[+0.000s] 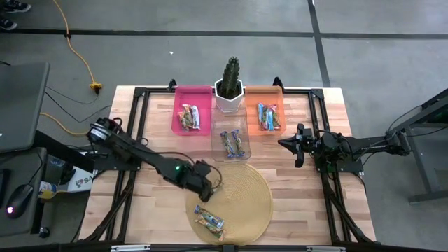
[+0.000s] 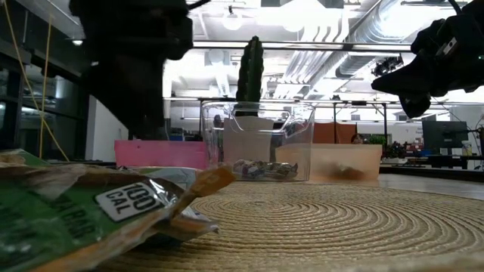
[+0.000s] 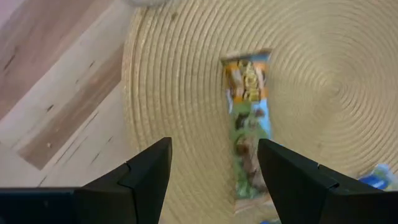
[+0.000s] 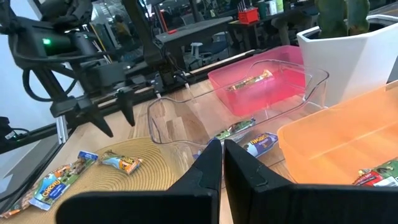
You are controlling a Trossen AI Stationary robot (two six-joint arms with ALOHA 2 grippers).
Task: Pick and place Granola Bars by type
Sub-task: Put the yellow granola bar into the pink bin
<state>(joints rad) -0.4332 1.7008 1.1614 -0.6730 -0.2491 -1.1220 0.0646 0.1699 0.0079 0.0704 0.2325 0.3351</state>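
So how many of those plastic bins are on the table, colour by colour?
Pink bin: 1
Orange bin: 1
Clear bin: 1
Total: 3

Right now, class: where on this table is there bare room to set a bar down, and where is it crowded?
Free: the mat's right half, and the bare wood between it and the table's right edge. Crowded: the back row of pink bin, cactus pot, orange bin and clear bin.
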